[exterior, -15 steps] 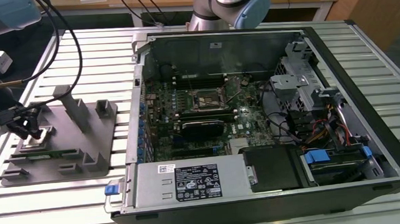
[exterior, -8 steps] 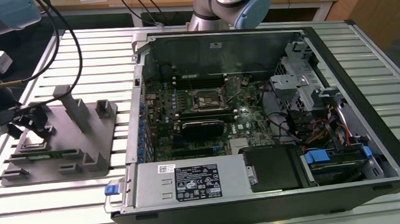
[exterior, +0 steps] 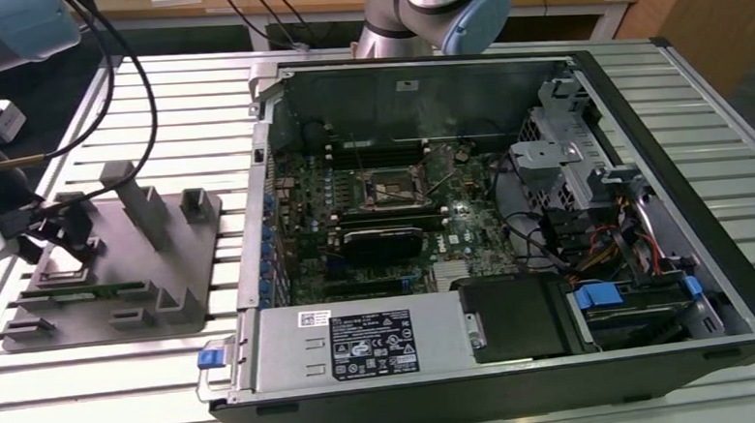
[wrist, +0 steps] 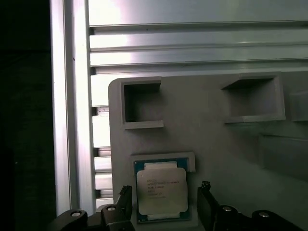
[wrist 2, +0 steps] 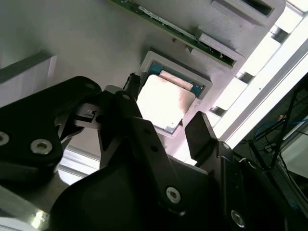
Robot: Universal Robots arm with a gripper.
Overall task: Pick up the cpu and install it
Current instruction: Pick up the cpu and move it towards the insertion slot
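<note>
The cpu (wrist: 161,190) is a small square chip with a shiny silver top. It lies flat in a shallow pocket of the grey tray (wrist: 202,130), and in the second wrist view the cpu (wrist 2: 163,101) rests in the same pocket. My gripper (wrist: 165,199) hangs just above it, open, one black finger (wrist: 126,198) on each side of the chip with a gap to its edges. In the exterior view my gripper (exterior: 62,233) is over the tray (exterior: 161,281) at the exterior view's left. The motherboard socket (exterior: 390,187) sits in the open computer case.
The open computer case (exterior: 481,216) fills the middle and the exterior view's right, with a power supply (exterior: 358,343) at its front. Upright posts (exterior: 137,200) stand on the tray beside my gripper. A green circuit strip (wrist 2: 168,24) lies in a tray slot near the cpu.
</note>
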